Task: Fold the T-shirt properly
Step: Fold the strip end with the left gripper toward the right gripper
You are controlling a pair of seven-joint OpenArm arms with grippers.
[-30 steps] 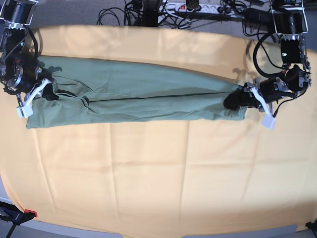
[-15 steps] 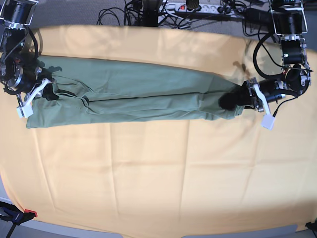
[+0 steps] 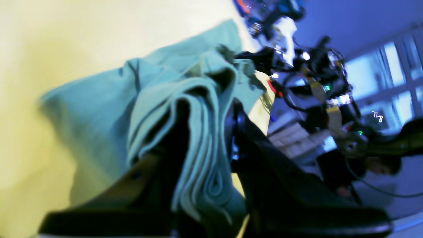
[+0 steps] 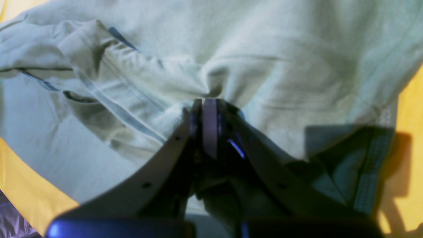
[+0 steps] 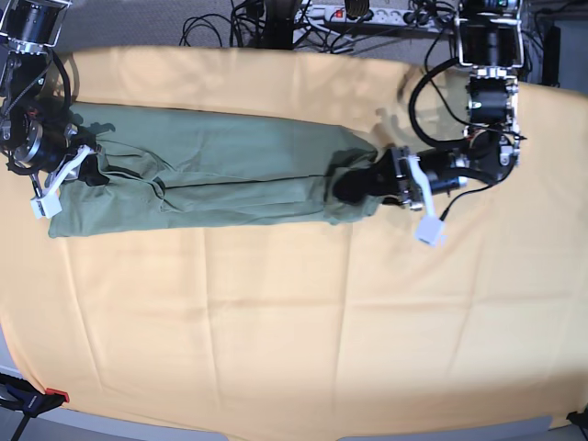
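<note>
- Nearest the onlooker, a broad yellow-orange cloth point(image 5: 276, 312) covers the table, creased in a faint grid, its front stretch bare.
- Beyond it lies the T-shirt point(image 5: 211, 170), sage green and folded into a long narrow band; its long axis runs side to side across the far half of the cloth, tilted slightly, one end at the far left edge and the other bunched near the middle.
- At that bunched end, the left gripper point(image 5: 354, 186) has its fingers point(image 3: 257, 148) clenched on several stacked layers of the T-shirt point(image 3: 198, 132), which the wrist view shows standing in a thick fold between the dark pads.
- At the opposite end, the right gripper point(image 5: 92, 165) has its fingers point(image 4: 210, 125) pressed fully together, pinching a gathered pucker of the T-shirt point(image 4: 264, 49); wrinkles radiate from the pinch.
- Farthest back, past the cloth's edge, a tangle of black cables point(image 5: 230, 23) and a power strip point(image 5: 358, 13) sit on the grey floor.
</note>
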